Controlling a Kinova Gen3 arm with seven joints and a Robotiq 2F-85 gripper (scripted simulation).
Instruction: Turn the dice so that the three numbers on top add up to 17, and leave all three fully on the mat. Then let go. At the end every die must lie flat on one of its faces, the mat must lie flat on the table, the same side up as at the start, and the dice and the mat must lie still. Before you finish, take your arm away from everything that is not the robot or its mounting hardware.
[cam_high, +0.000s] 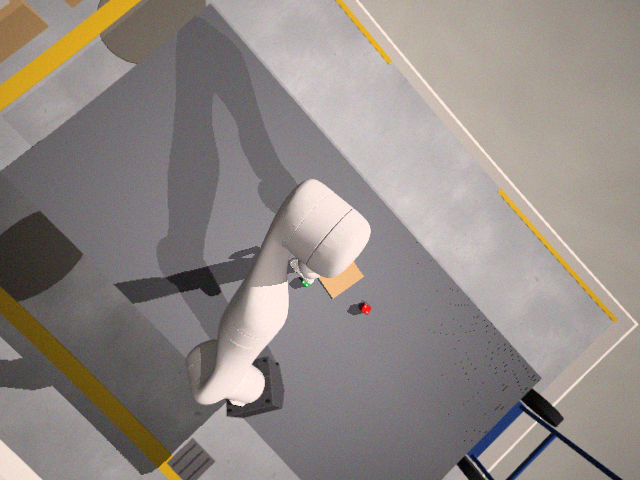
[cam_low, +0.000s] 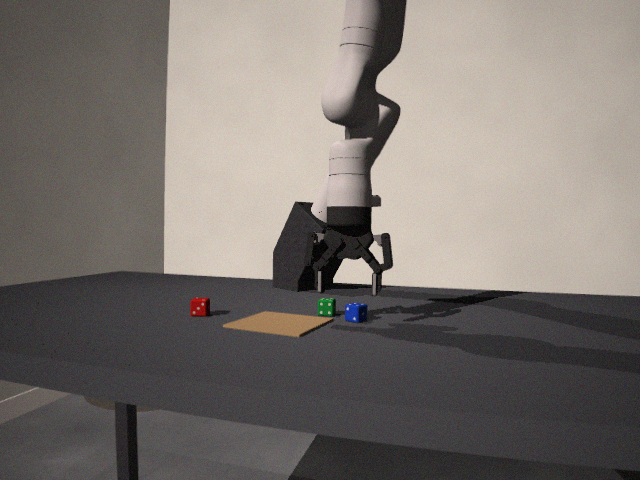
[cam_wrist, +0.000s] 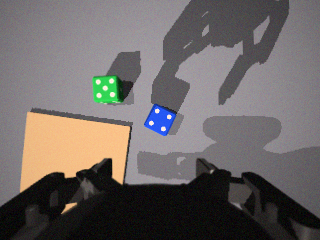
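Mat (cam_low: 279, 323) flat on table (cam_low: 155, 361), two dice (cam_low: 326, 306) (cam_low: 356, 312) beside its right corner, third die (cam_low: 200, 306) off its left side

Small red cube die (cam_low: 199, 306), white pips, three on its near face. Small green cube die (cam_wrist: 107, 89) shows five white pips on top; small blue cube die (cam_wrist: 160, 119) shows four. Flat tan square mat (cam_low: 278, 323), plain, no pattern. Dark grey matte counter (cam_low: 155, 356). Pale white arm (cam_high: 258, 304), black tool (cam_low: 347, 286).
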